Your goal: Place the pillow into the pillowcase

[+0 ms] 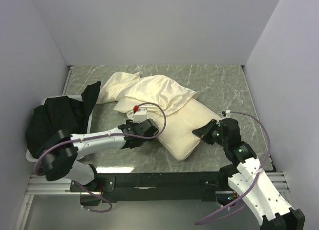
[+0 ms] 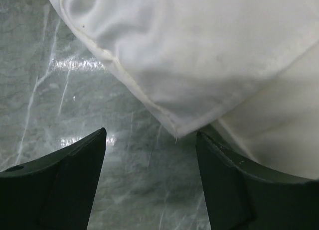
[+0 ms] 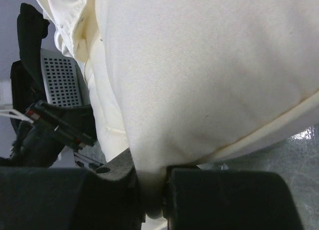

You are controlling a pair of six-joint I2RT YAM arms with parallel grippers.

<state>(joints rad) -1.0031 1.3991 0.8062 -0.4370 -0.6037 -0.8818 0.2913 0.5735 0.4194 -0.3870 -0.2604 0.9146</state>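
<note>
Your right wrist view is showing right pincer (image 3: pixel 152 192) pinching pillow (image 3: pixel 209 80); left pincer (image 2: pixel 150 140) is gaping; pillowcase (image 1: pixel 158 90) is lying atop pillow.

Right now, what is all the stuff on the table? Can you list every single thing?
pillow: one, cream, middle-right of the table
pillowcase: one, cream-white and wrinkly, lying over the pillow's far end and trailing to the far left
black cloth: one heap, black, left edge, draped over the basket
basket: one, white with little holes, left side, mostly hidden by the black cloth
table: one, grey-green marble look, under everything
left pincer: one, black, open, at the pillow's left side
right pincer: one, black, shut on the pillow's right edge
</note>
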